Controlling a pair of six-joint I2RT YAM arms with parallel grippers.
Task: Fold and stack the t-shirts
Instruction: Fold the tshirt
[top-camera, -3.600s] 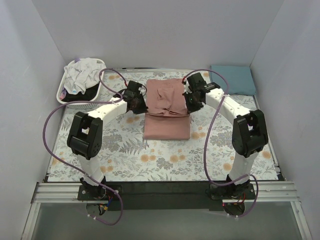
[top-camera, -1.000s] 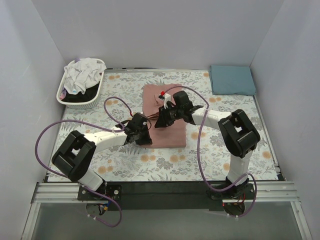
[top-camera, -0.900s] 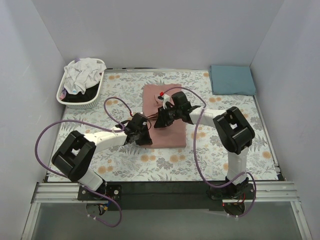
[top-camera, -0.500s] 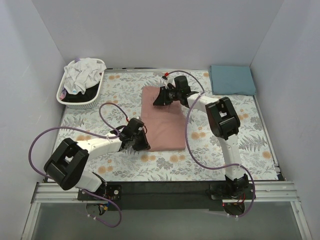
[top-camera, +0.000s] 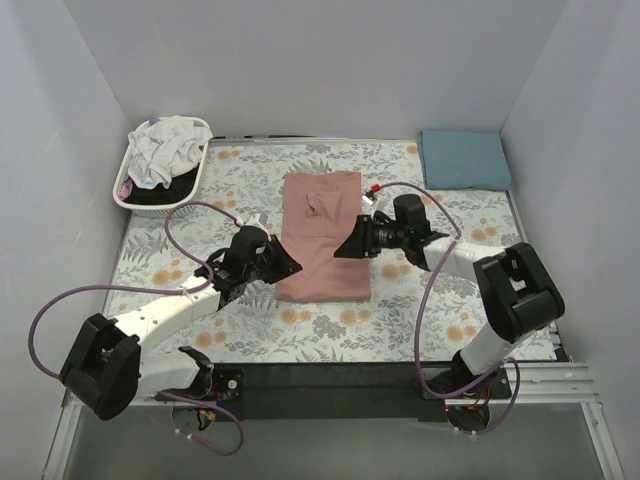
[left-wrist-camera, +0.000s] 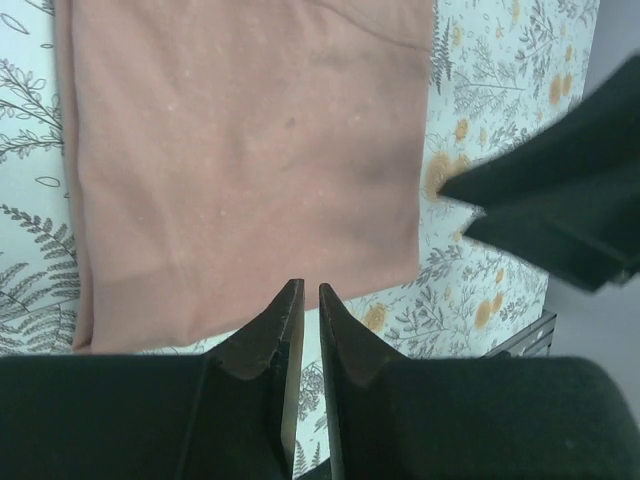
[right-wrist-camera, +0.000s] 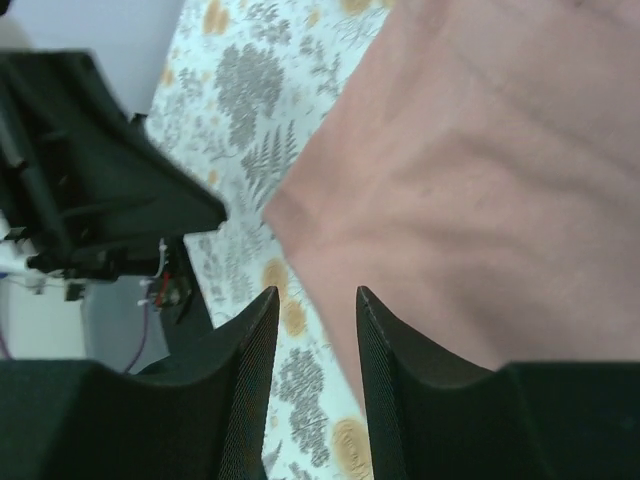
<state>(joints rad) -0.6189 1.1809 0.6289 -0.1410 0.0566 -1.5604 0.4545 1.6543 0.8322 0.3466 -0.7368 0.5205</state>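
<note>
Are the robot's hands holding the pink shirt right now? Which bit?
No, nothing is held. The pink shirt lies flat and folded. The left hand and the right hand both have nothing between their fingers.

Pink t-shirt (top-camera: 320, 240) smoothed flat, left fingers (left-wrist-camera: 275, 335) and right fingers (right-wrist-camera: 255, 345) raised above it
</note>
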